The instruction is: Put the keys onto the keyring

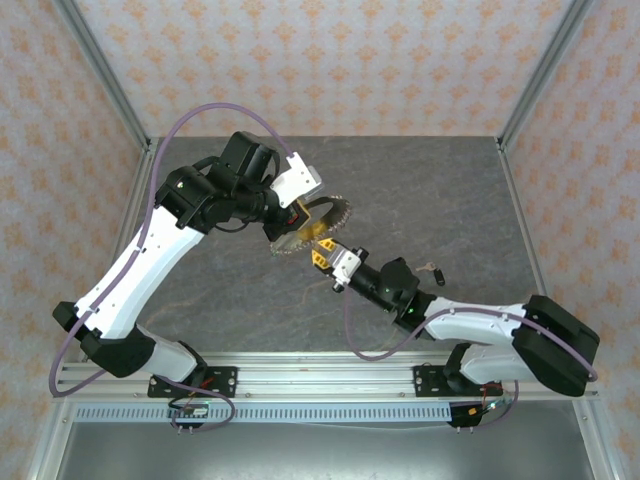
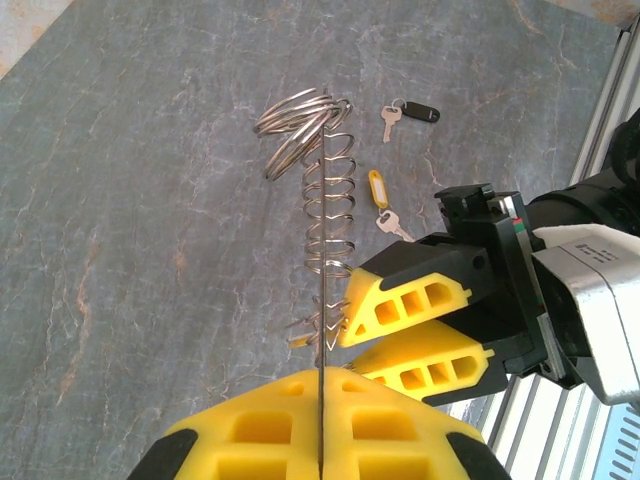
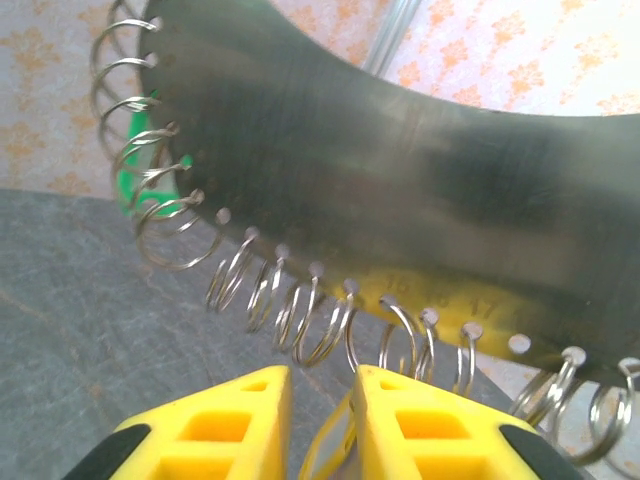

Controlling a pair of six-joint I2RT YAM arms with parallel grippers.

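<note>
The right gripper [image 3: 322, 375], fingers narrowly apart and gripping I cannot tell what, should meet one rim ring squarely and slowly, since the keyring [image 2: 326, 200], a flat steel crescent edged with wire split rings, hangs above the grey stone-patterned table [image 2: 120, 200], pinched by the left gripper [image 2: 320, 372], its long axis pointing straight away from those pressed-together fingers.

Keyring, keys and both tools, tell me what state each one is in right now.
keyring: held up off the table, split rings hanging along its rim.
left tool: shut on the keyring's edge.
right tool: at the keyring's lower rim, a narrow gap showing; unclear whether it grips anything.
black-tagged key: lying loose on the table.
yellow-tagged key: lying loose on the table.
</note>
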